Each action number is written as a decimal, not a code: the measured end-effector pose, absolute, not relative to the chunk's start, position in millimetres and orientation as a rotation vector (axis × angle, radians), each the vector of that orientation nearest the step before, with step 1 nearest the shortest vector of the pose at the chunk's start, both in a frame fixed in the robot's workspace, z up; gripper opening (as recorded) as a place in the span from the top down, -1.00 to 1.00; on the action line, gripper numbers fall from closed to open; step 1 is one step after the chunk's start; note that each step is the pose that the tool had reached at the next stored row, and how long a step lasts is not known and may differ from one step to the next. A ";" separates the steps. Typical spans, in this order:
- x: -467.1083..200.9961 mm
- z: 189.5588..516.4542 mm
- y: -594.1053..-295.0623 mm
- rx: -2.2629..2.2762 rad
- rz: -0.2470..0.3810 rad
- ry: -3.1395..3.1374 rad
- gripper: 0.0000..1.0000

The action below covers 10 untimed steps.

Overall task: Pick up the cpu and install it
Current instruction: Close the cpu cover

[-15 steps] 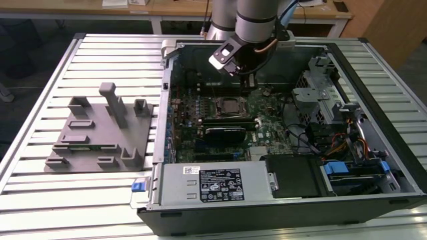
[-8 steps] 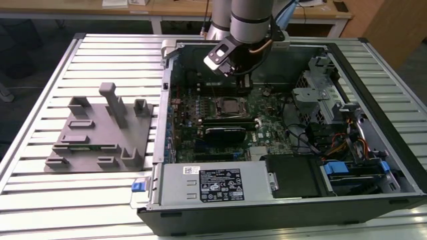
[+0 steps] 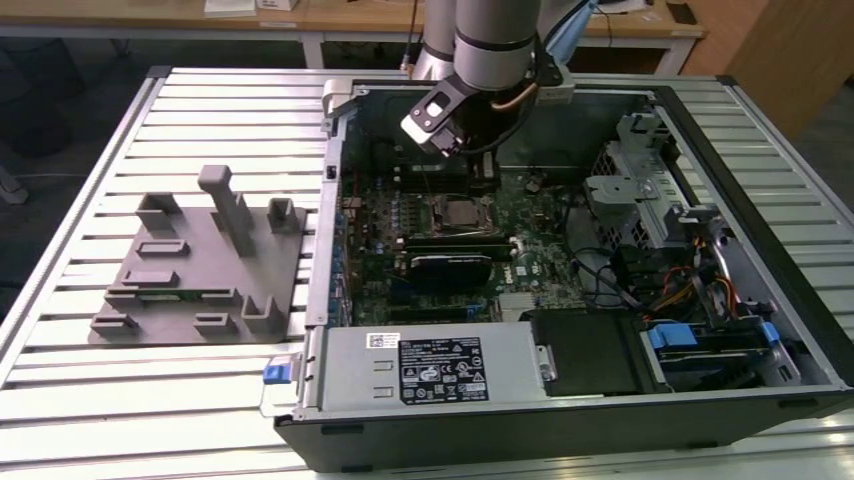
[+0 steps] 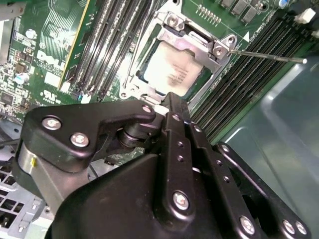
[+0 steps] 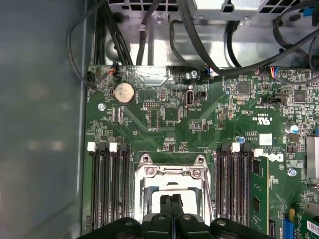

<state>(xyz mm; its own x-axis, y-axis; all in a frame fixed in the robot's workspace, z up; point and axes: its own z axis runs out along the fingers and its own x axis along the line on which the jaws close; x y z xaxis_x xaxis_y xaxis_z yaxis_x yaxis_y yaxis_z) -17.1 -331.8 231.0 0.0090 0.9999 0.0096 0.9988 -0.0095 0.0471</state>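
The gripper (image 5: pixel 172 200) hangs over the motherboard (image 3: pixel 400 215) in the upper centre of the exterior view, its fingers (image 5: pixel 166 211) pressed together with nothing between them. The cpu (image 4: pixel 171 73) lies within the metal socket frame (image 4: pixel 172 30), just beyond the fingertips in the second wrist view

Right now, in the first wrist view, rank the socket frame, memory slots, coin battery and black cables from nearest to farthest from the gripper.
1. Socket frame, right beneath the gripper.
2. Memory slots, flanking the socket.
3. Coin battery, farther across the board.
4. Black cables, past the board's edge by the case wall.
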 end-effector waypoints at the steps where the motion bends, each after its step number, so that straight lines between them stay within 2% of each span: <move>1: -17.4 230.4 -332.2 2.212 0.062 2.192 0.79; 10: -24.6 222.9 -335.5 2.212 0.062 2.192 0.79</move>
<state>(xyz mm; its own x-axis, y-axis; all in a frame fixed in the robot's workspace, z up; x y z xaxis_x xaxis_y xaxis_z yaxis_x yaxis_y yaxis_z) -24.6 -335.5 222.9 0.0091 0.9999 0.0097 0.9988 -0.0095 0.0471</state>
